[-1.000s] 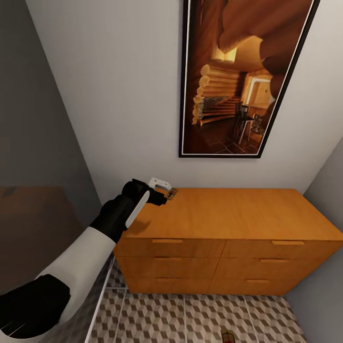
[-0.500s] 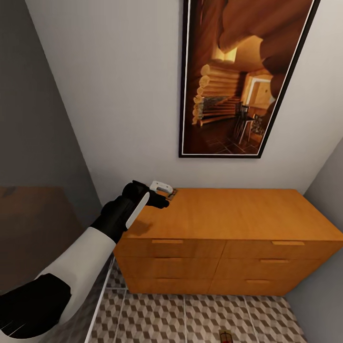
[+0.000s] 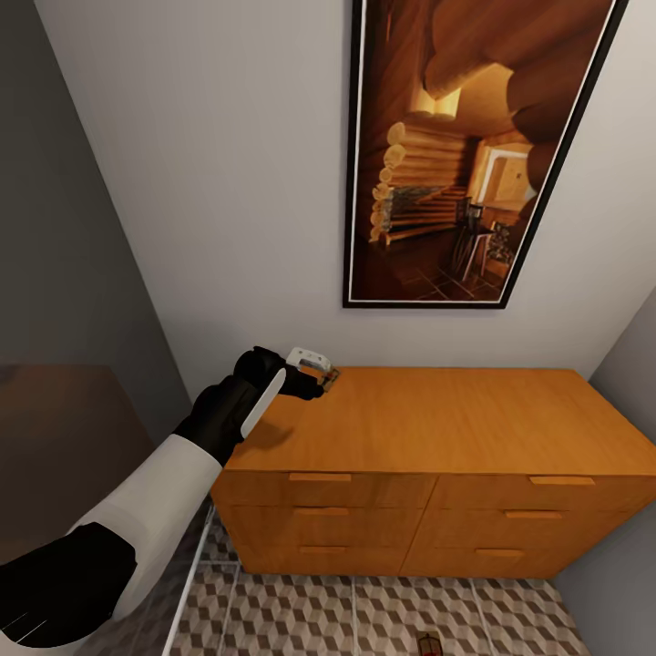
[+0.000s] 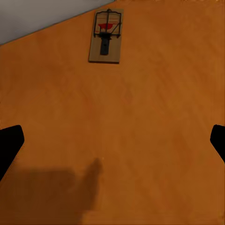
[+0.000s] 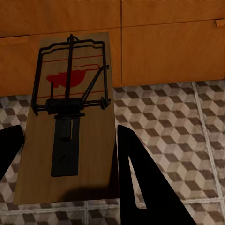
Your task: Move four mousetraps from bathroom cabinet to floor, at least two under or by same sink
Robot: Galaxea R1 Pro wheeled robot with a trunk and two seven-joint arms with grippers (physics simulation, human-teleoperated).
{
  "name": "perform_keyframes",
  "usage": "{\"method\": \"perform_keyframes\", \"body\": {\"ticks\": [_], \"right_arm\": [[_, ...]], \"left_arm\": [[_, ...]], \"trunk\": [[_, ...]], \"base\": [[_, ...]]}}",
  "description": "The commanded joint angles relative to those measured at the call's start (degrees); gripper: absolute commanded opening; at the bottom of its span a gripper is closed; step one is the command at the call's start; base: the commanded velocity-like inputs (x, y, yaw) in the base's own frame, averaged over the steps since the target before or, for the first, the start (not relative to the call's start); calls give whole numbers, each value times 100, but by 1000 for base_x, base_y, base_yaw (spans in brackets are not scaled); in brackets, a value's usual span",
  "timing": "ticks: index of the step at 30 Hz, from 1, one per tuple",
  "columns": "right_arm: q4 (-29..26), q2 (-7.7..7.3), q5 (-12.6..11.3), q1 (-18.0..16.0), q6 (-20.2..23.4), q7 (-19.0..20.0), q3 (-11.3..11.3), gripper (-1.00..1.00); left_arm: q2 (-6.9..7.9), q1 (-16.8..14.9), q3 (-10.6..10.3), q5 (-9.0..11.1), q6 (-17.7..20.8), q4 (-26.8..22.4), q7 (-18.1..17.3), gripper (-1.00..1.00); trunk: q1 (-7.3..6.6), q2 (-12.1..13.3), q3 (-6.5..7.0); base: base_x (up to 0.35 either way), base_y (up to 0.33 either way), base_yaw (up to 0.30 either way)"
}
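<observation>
No readable text, brand or number anywhere; the mousetrap carries only a red mouse emblem (no lettering).

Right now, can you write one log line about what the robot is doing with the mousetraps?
left gripper: open above cabinet top, mousetrap ahead | right gripper: shut on second mousetrap, above tiled floor

I see bare tabletop between my left hand and the mousetrap; wall blocks just behind it.
</observation>
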Motion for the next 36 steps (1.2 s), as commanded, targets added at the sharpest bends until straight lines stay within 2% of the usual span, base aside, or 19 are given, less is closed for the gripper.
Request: {"method": "perform_keyframes", "body": {"ticks": [1,11,14,15,17,22,36], "right_arm": [[6,1,-62,-5,-20,20,41,-100],[27,-60,-54,9,-67,151,41,-100],[31,-92,-48,192,-114,230,41,-100],[31,-96,-47,249,-153,238,41,-100],[32,-103,-43,497,-508,257,41,-100],[32,-104,-43,846,-1133,260,41,-100],[24,-54,-43,952,-1319,261,41,-100]], "left_arm": [[1,-6,-4,3,22,0,-7,100],[1,-6,-2,3,22,74,-8,100],[3,-6,-1,3,22,85,-11,100],[4,-6,0,3,22,86,-10,100],[7,-6,1,3,22,88,-13,100],[16,-1,4,3,22,87,-14,100],[5,3,-3,3,22,89,-14,100]], "trunk": [[4,-12,-11],[4,-12,-11],[4,-12,-11],[4,-12,-11],[4,-12,-11],[4,-12,-11],[4,-12,-11]], "base": [[90,0,0],[21,0,0],[1,0,0],[0,0,0],[0,0,0],[0,0,0],[16,0,0]]}}
